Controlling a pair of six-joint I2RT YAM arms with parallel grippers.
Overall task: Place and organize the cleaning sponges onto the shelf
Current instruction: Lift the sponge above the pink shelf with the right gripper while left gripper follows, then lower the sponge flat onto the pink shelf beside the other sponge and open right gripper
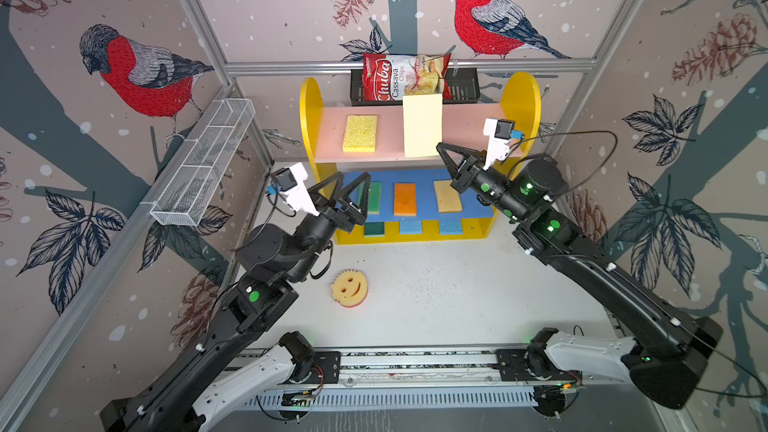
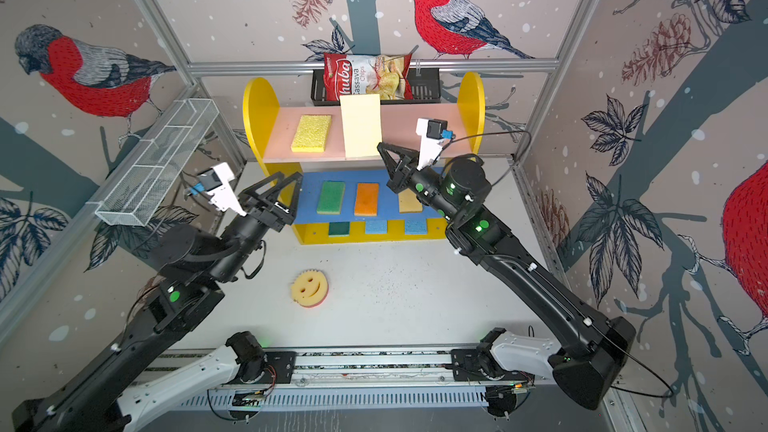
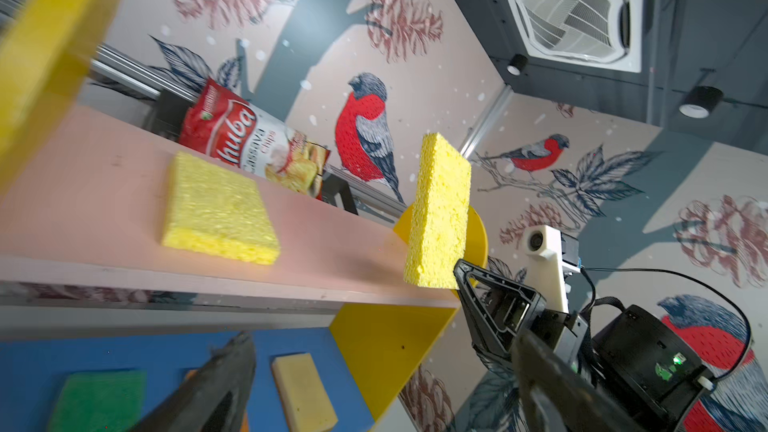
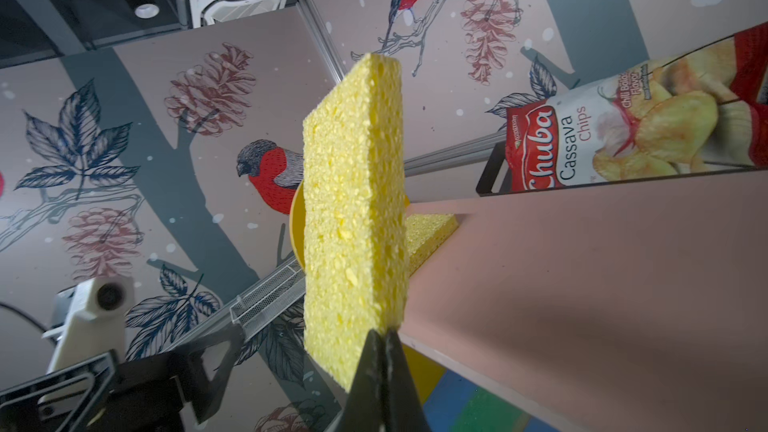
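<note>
Right end effector (image 1: 440,148) is clamped on a bottom corner of the pale yellow rectangular foam sponge (image 1: 422,124), which stands upright at the front edge of the wooden shelf's pink top board (image 1: 467,126). I judge this is the placing step. Next I lay it flat and let go, while my left end effector (image 1: 355,175) stands apart, empty.

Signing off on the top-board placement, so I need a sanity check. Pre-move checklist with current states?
1. Right gripper shut on the held yellow sponge: ok.
2. Grip depth: pinched only at the lower corner, with the sponge standing on end, so it may pivot: not ok.
3. Bare space on the pink top board, beside the flat yellow sponge: ok.
4. Held sponge touching the board: cannot tell.
5. Left gripper open, up at the pink top board's height and apart from the held sponge: ok.
6. All sponges shelved: the smiley sponge lies on the table: not ok.
</note>
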